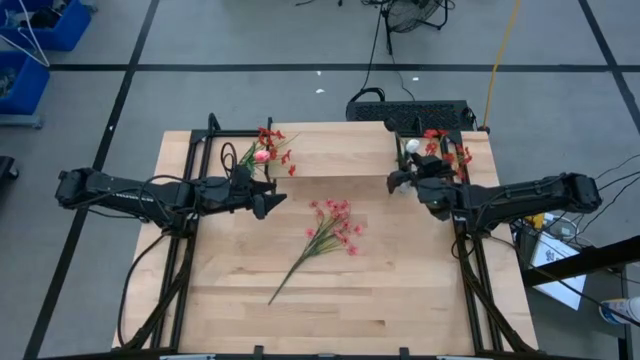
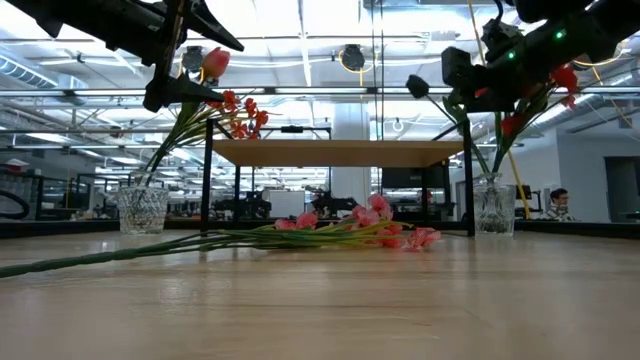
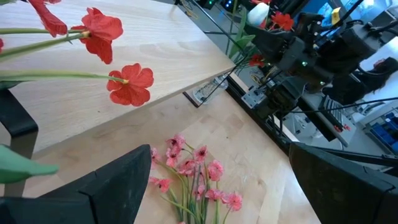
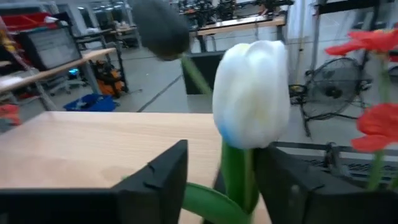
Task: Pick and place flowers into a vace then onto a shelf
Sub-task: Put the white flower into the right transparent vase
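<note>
A pink-blossomed spray (image 1: 330,233) lies flat on the tabletop, also in the low view (image 2: 350,230). A glass vase (image 2: 140,210) at the far left holds a pink bud (image 1: 262,155) and red blossoms. Another vase (image 2: 493,210) at the far right holds the white tulip (image 4: 252,93) and red blossoms (image 1: 435,135). The shelf (image 2: 340,152) stands between the vases. My left gripper (image 3: 217,186) is open, raised above the table beside the left vase's flowers. My right gripper (image 4: 224,162) is open; its fingers stand on either side of the tulip's stem (image 4: 239,177).
The shelf's black legs (image 2: 207,180) stand close to both vases. Red blossoms (image 3: 127,84) on long stems lean over the shelf next to my left gripper. Beyond the far edge sits a black box (image 1: 410,110) with cables. Bare tabletop (image 1: 400,300) lies toward the near edge.
</note>
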Robot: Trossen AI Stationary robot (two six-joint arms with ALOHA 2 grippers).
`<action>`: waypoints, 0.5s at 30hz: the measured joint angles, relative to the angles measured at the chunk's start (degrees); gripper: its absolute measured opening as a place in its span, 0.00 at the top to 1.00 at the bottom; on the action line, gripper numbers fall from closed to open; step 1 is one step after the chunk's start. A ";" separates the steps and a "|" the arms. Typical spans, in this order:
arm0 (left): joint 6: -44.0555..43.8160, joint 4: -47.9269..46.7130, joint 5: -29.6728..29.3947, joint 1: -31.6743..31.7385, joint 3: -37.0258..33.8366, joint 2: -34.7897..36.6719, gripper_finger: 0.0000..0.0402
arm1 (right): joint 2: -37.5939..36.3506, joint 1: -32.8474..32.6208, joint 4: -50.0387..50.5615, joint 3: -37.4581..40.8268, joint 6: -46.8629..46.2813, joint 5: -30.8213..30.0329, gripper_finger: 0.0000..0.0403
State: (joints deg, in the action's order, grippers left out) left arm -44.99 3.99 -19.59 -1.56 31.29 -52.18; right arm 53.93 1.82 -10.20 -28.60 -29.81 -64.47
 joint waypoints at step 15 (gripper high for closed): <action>-0.04 0.02 0.07 -0.02 0.02 0.00 0.04 | -0.15 -3.54 -5.88 0.02 4.46 -0.17 0.47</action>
State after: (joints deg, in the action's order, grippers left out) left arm -45.04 4.01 -19.53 -1.58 31.31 -52.18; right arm 53.78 -1.72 -16.08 -28.58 -25.34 -64.64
